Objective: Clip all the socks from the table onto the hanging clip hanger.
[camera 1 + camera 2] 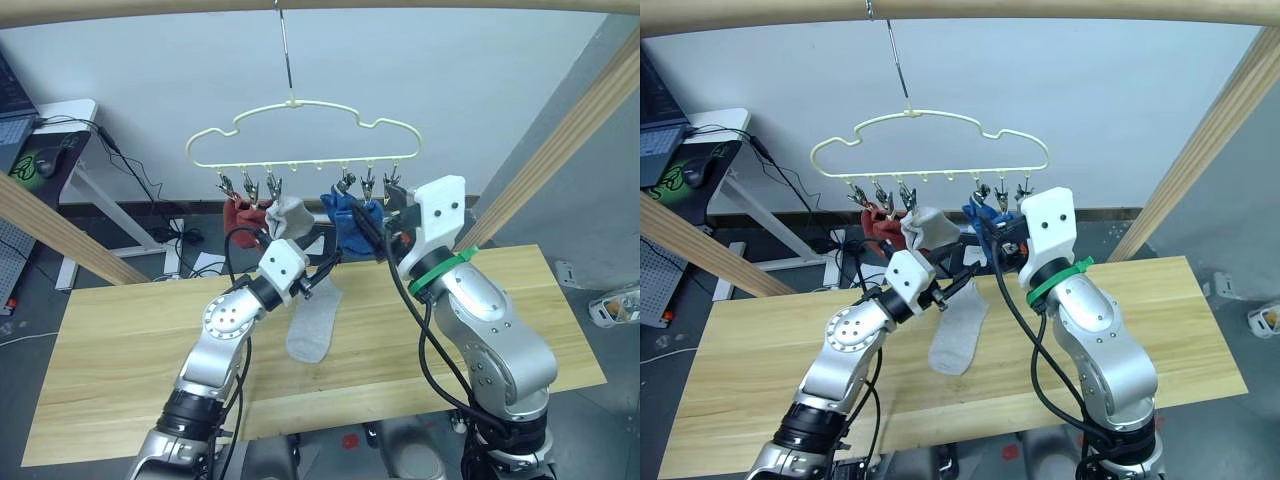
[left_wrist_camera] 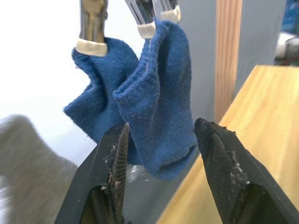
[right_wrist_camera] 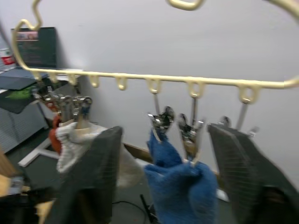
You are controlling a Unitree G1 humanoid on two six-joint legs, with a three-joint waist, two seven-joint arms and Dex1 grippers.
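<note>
Clip hanger (image 1: 300, 133): we saw red, grey, blue socks (image 1: 352, 222) clipped.
Left gripper (image 2: 161, 154): wide, blue sock between.
Right gripper (image 3: 163, 154): wide, empty.
Table (image 1: 120, 340): one grey sock (image 1: 312, 322).

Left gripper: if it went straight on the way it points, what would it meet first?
Probably the blue socks hanging from the clips; they sit right between the open left gripper's jaws, though depth is unclear.

Table (image 1: 120, 350): long top of pale yellow wood planks, grain visible. One light grey sock (image 1: 312, 322) shows against the middle of it; whether its toe rests on the wood cannot be told.
</note>
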